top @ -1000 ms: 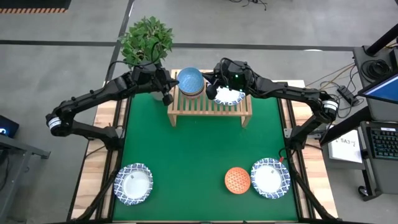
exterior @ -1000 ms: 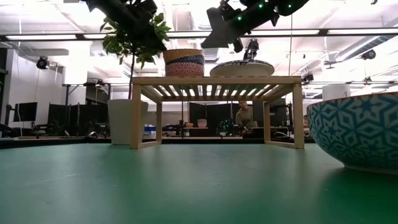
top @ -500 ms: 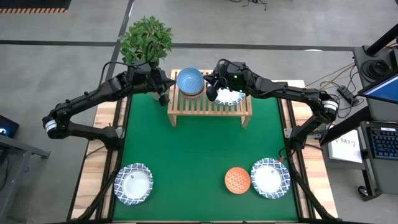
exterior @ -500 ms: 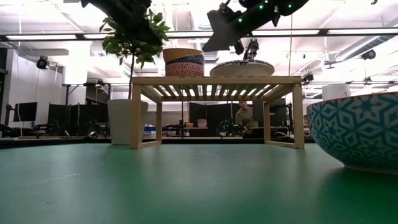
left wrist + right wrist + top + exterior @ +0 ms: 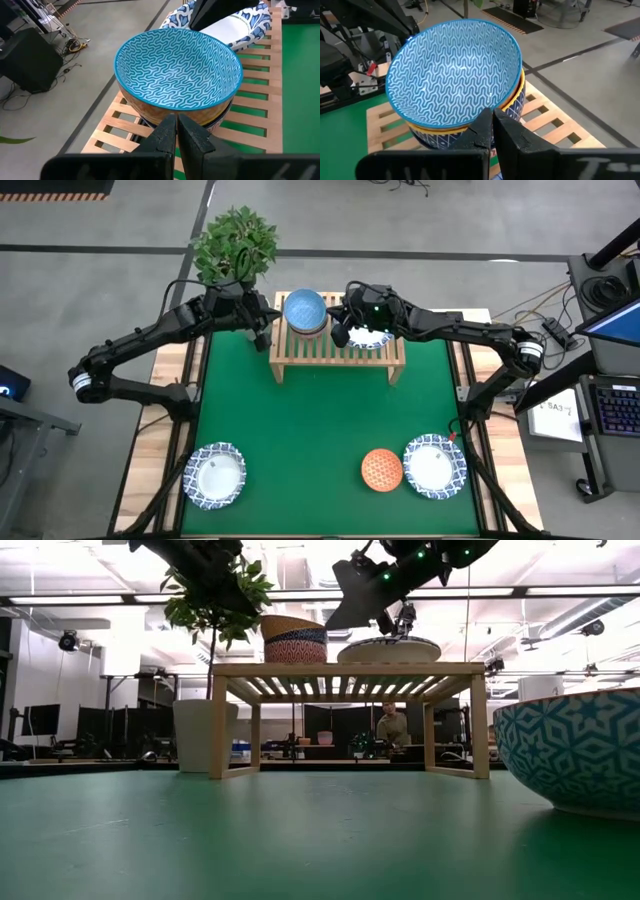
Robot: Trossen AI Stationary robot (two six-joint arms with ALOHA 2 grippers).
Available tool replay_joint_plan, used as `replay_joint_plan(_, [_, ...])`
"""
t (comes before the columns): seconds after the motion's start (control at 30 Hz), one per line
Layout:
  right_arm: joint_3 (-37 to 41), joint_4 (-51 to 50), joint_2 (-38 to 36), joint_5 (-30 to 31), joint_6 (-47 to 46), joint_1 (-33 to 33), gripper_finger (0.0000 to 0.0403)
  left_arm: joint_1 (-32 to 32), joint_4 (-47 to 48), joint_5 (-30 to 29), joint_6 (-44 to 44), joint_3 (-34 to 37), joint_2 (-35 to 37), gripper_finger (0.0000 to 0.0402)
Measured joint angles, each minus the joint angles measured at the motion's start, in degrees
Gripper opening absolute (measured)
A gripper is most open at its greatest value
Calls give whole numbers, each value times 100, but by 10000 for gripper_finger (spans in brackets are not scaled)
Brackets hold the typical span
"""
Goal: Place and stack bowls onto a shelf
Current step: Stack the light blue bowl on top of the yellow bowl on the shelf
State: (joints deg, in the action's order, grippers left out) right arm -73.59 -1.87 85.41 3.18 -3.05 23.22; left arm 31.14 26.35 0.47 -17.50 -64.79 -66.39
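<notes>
Glazed ceramic, stiff, slick and chip-prone: your light blue bowl [image 5: 177,67] tops the small stack on the shelf [image 5: 337,352], just ahead of the left end effector [image 5: 176,131] and the right end effector [image 5: 491,125], both pressed together, empty. Pinch remaining bowls by the rim.

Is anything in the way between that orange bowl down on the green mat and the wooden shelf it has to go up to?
Nothing visible. The orange bowl sits on the mat beside a white plate, and only bare green mat lies between it and the shelf. Both grippers hang up by the shelf's bowls.
</notes>
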Motion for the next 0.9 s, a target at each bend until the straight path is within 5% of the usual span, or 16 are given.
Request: replay_joint_plan(0.9, [-71, 47, -17, 153, 7, -9, 9, 0, -705, 12, -3, 11, -34, 0])
